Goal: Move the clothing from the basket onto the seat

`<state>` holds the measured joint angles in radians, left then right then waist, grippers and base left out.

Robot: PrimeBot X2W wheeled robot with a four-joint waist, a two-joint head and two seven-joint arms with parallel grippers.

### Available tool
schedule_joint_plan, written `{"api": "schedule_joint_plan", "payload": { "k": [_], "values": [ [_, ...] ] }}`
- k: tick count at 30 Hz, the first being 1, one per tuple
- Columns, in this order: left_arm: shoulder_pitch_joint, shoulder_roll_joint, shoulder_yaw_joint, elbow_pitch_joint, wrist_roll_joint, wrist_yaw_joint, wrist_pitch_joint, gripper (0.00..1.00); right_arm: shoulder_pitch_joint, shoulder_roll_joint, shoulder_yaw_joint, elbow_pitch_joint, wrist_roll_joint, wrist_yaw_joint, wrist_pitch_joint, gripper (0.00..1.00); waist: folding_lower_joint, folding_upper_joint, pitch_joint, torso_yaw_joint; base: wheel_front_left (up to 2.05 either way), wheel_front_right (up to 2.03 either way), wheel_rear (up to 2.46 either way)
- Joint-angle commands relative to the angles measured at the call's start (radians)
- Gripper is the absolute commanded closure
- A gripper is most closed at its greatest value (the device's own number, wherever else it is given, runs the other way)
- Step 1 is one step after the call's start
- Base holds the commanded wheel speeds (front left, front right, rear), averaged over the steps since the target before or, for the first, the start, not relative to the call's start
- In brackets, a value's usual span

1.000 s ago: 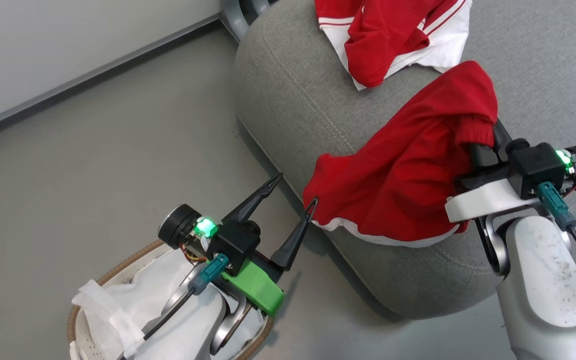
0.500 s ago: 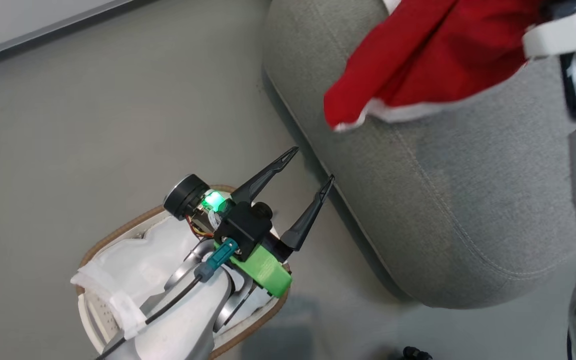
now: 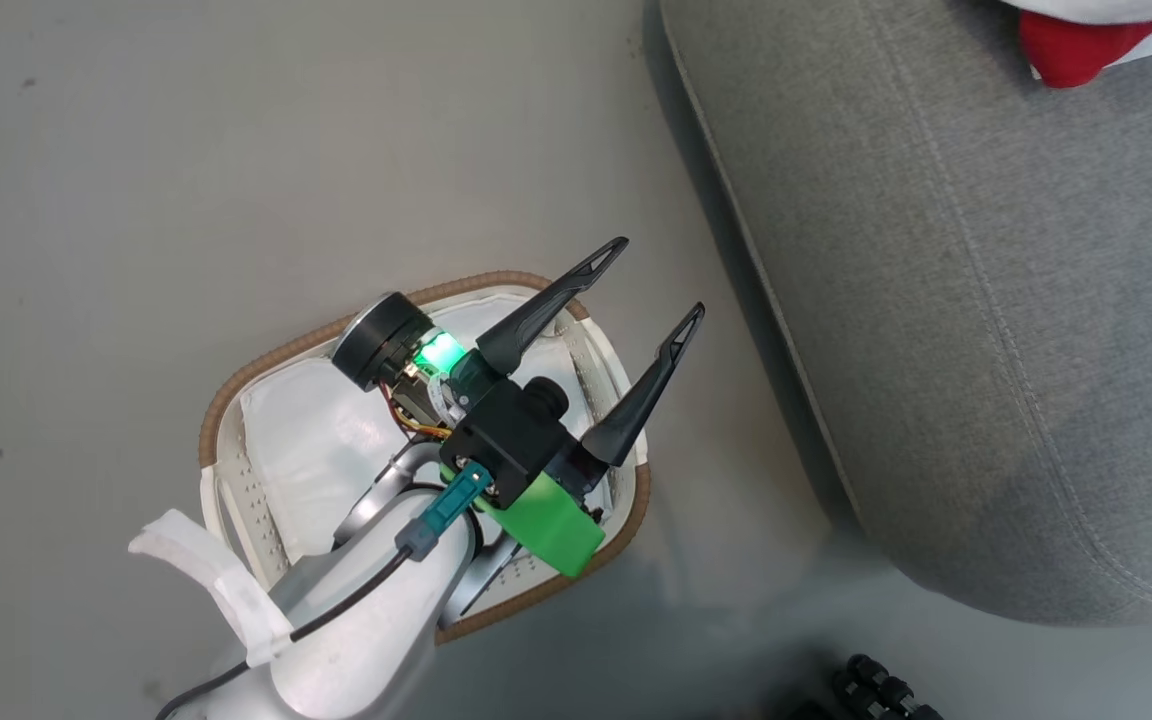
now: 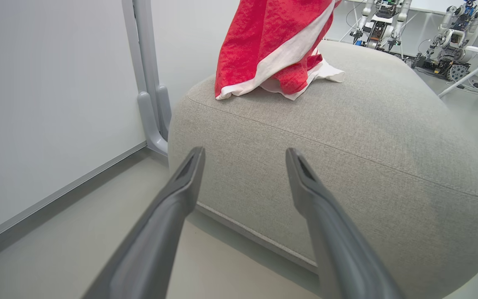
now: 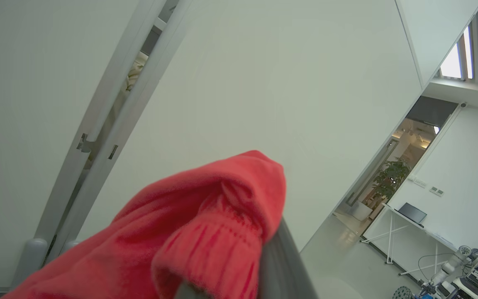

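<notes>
While empty and spread above the basket (image 3: 266,345), left hand (image 3: 659,275); red clothing (image 5: 189,232) within clenched right hand (image 5: 278,253).

You have the basket (image 3: 236,395) on the floor (image 3: 186,150), left of the seat (image 3: 956,320), near its edge but apart from it. The liner (image 3: 306,440) lies inside it. The left gripper (image 3: 659,275) hangs above the basket's right side, fingers pointing toward the seat, and clothing (image 4: 272,50) sits on the seat's top, well away from the basket.
</notes>
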<state>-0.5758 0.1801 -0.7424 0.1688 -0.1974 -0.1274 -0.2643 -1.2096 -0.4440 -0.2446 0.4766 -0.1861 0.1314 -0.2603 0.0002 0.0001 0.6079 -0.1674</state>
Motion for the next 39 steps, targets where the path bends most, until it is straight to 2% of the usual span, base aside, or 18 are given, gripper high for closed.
{"api": "schedule_joint_plan", "payload": {
  "k": [1, 7, 12, 18, 20, 21, 22, 30, 33, 39],
  "values": [
    [-0.024, -0.002, 0.002, -0.003, 0.006, 0.001, 0.0, 0.0, 0.042, 0.003, -0.023, 0.03, -0.011, -0.001, -0.002, 1.0, -0.0002, -0.0001, 0.078, 0.059, 0.0, 0.0, 0.0],
    [-0.042, -0.003, 0.004, -0.005, 0.02, 0.003, 0.0, 0.0, 0.164, 0.085, -0.113, 0.142, -0.046, -0.001, -0.005, 1.0, -0.0002, -0.0001, 0.113, 0.052, 0.0, 0.0, 0.0],
    [-0.035, 0.01, 0.013, 0.006, 0.018, 0.006, 0.0, 0.0, 0.26, 0.16, -0.095, 0.152, -0.076, -0.002, -0.006, 1.0, -0.0002, -0.0001, 0.115, 0.029, 0.0, 0.0, 0.0],
    [-0.021, 0.028, 0.024, 0.016, 0.016, 0.014, 0.0, 0.0, 0.315, 0.201, -0.059, 0.127, -0.07, -0.002, -0.005, 1.0, -0.0002, -0.0001, 0.099, -0.003, 0.0, 0.0, 0.0],
    [-0.017, 0.033, 0.028, 0.019, 0.01, 0.015, 0.0, 0.0, 0.33, 0.206, -0.049, 0.112, -0.062, -0.002, -0.005, 0.51, -0.0002, -0.0001, 0.09, -0.011, 0.0, 0.0, 0.0],
    [-0.014, 0.035, 0.034, 0.02, 0.007, 0.018, 0.0, 0.0, 0.34, 0.212, -0.043, 0.104, -0.058, -0.002, -0.005, 0.12, -0.0002, -0.0001, 0.082, -0.017, 0.0, 0.0, 0.0],
    [-0.011, 0.035, 0.039, 0.021, 0.002, 0.021, 0.0, 0.0, 0.349, 0.214, -0.039, 0.098, -0.055, -0.002, -0.005, 0.0, -0.0002, -0.0001, 0.076, -0.02, 0.0, 0.0, 0.0],
    [0.027, 0.016, 0.093, 0.026, -0.034, 0.049, 0.0, 0.0, 0.432, 0.225, 0.003, 0.071, -0.022, -0.002, -0.005, 0.0, -0.0002, -0.0001, -0.007, -0.042, 0.0, 0.0, 0.0],
    [0.054, -0.001, 0.132, 0.021, -0.055, 0.067, 0.0, 0.0, 0.466, 0.228, 0.023, 0.055, -0.011, -0.001, -0.005, 0.0, -0.0002, -0.0001, -0.051, -0.044, 0.0, 0.0, 0.0],
    [0.113, -0.034, 0.212, 0.039, -0.093, 0.073, 0.0, 0.0, 0.522, 0.218, 0.073, 0.022, 0.025, -0.002, -0.005, 0.0, -0.0002, -0.0001, -0.16, -0.032, 0.0, 0.0, 0.0]
  ]
}}
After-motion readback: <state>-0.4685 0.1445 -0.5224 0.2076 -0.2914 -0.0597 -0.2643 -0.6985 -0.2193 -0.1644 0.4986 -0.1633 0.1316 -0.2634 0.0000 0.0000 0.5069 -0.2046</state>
